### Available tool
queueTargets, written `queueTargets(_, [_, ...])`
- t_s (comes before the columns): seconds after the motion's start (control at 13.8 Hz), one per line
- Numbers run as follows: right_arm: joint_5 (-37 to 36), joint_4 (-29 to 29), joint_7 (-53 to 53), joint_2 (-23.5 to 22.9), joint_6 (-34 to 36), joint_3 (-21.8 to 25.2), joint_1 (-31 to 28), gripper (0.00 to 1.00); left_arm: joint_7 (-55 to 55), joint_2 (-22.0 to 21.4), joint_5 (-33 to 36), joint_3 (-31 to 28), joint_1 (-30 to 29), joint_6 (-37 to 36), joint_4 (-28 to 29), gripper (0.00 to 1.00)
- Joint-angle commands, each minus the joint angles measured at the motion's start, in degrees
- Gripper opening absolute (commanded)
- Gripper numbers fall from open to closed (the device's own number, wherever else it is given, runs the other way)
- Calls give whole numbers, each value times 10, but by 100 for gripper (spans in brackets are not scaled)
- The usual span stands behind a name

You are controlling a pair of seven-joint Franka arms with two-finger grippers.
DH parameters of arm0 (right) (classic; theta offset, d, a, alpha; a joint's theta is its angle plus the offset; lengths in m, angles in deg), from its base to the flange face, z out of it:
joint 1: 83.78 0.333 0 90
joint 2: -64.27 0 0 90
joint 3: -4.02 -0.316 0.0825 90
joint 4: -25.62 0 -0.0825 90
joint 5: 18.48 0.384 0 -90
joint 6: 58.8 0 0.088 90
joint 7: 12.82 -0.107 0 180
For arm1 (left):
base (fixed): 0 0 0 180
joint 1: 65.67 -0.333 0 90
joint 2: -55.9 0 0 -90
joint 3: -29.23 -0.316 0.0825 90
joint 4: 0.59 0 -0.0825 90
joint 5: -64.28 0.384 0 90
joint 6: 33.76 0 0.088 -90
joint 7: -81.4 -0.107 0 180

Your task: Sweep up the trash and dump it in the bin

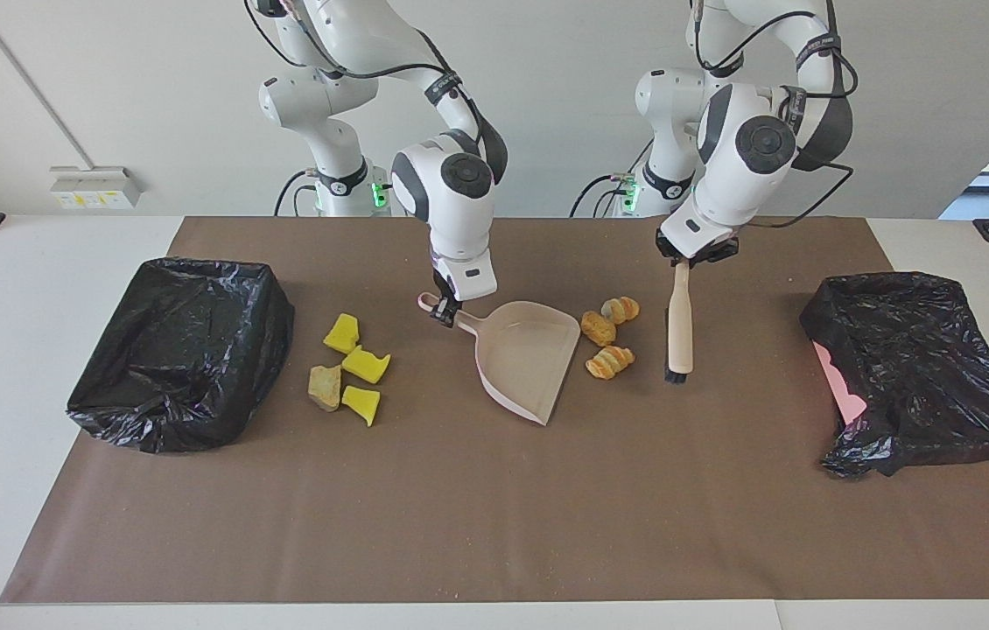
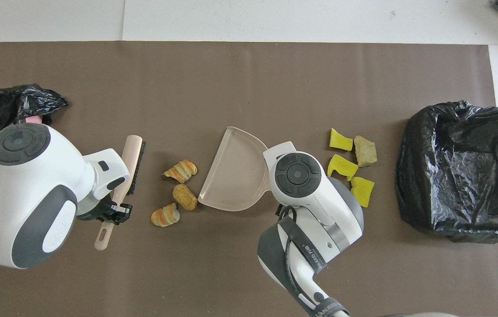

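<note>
- My left gripper point(image 1: 694, 255) is clamped on the handle of the hand brush point(image 1: 679, 325), which hangs bristles-down over the mat beside three bread-like scraps point(image 1: 608, 361).
- My right gripper point(image 1: 445, 311) is closed on the handle of the pink dustpan point(image 1: 522, 360), whose open mouth faces those three scraps and lies just beside the nearest one.
- To sweep well, I judge the bristles should land on the mat on the side of the scraps away from the pan, then draw straight toward its mouth, low and slow, so the rounded pieces roll in and do not skip past the lip.
- The pan's front edge should stay pressed flat to the mat.
- A second cluster, yellow sponge chunks point(image 1: 365, 365) and a tan lump point(image 1: 324, 388), lies between the pan and the black-lined bin point(image 1: 184, 350) at the right arm's end.
- The bagged bin point(image 1: 919, 367) at the left arm's end has something pink showing in it; I cannot tell what.
- In the overhead view my wrist covers only the right grip.
</note>
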Motion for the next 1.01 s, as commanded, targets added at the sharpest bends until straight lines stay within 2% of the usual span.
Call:
queueTargets(0.0, [-11, 22, 12, 15, -13, -2, 5, 0, 104, -41, -8, 5, 5, -12, 49, 0])
queueTargets(0.29, [-11, 23, 13, 14, -13, -2, 8, 0, 214, -108, -13, 7, 27, 1, 137, 0])
queueTargets(0.51, [-11, 27, 12, 12, -14, -2, 11, 0, 259, -145, -49, 7, 41, 4, 187, 0])
queueTargets(0.65, [-11, 27, 13, 11, -15, -2, 12, 0, 311, -146, -60, 7, 71, 10, 206, 0])
queueTargets(0.94, [-11, 26, 7, -7, -33, -2, 23, 0, 386, -141, -127, 7, 121, 39, 222, 0])
